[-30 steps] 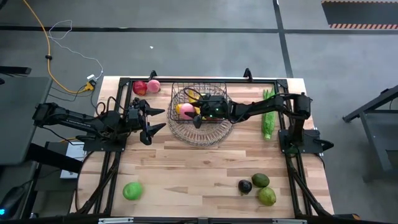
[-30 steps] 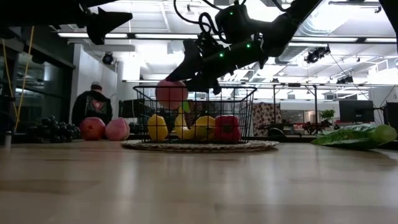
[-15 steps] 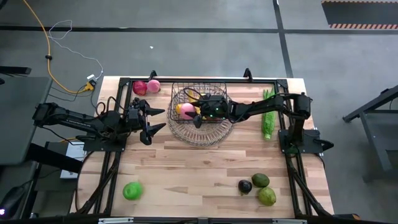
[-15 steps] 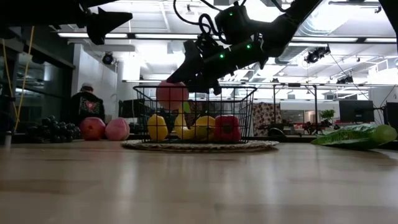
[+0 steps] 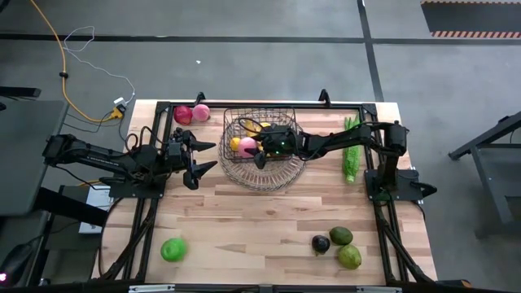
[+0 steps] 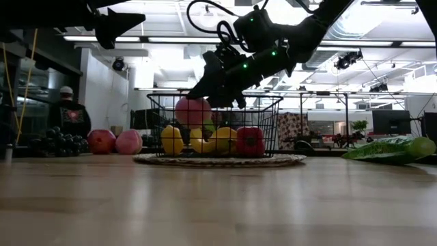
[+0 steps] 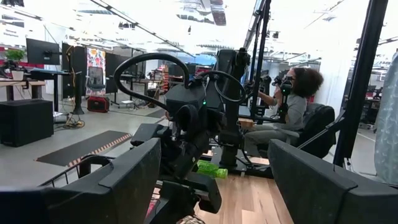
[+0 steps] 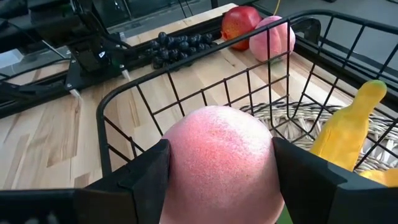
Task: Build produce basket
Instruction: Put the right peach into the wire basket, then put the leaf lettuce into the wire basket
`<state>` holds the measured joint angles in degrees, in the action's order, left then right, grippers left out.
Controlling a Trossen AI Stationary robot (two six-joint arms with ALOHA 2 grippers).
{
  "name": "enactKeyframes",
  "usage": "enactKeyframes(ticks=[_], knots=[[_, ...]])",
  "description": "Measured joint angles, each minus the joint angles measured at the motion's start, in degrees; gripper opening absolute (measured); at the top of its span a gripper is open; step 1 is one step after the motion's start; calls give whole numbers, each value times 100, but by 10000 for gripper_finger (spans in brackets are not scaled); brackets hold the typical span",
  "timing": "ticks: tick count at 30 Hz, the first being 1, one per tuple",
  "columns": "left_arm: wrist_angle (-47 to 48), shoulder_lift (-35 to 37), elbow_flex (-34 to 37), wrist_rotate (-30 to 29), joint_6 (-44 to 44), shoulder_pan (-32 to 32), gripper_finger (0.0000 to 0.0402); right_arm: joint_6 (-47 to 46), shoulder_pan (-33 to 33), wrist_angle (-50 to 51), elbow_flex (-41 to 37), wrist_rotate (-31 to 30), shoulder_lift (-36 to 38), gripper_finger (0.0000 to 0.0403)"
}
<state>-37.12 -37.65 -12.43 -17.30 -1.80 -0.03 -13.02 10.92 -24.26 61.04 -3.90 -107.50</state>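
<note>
Right gripper (image 5: 248, 149) is clamped on a pink peach (image 8: 219, 158), holding it inside the wire basket (image 5: 286, 111) just below the rim, above a banana (image 8: 348, 127) and a red pepper (image 6: 249, 141). Left gripper (image 5: 203, 153) hangs with its jaws spread wide and nothing in them, left of the basket. Far-left on the table (image 5: 244, 220) lie a red apple (image 5: 183, 114) and another peach (image 5: 201, 112); green pods (image 5: 351, 150) sit right of the basket, and avocados (image 5: 342, 236) near-right.
</note>
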Motion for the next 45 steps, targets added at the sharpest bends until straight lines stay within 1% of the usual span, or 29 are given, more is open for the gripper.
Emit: enactKeyframes(ticks=[7,9,11,19,22,26,29,33,38,40,45], knots=[[0,-1,0,0,3,0,284,2,0,5,0,-45,0,242],[0,0,0,0,4,1,284,1,0,5,0,-52,0,251],[0,-2,0,0,2,0,284,2,0,5,0,-55,0,268],[0,-2,0,0,4,0,284,170,3,-7,0,-59,0,365],[0,0,0,0,4,2,284,296,35,29,-9,-59,73,384],[86,-1,0,0,7,1,284,615,13,217,-7,-122,421,390],[142,-2,0,0,45,1,284,805,-101,457,-110,-388,731,391],[136,-1,0,0,94,1,284,908,-259,86,-821,-679,1395,391],[128,-2,2,-1,94,-1,284,822,-271,-423,-2111,-739,2779,392],[111,-2,2,-2,94,0,284,715,-271,-428,-2526,-726,3359,392],[115,-2,1,-6,96,2,284,652,-272,-449,-3109,-708,4447,392]])
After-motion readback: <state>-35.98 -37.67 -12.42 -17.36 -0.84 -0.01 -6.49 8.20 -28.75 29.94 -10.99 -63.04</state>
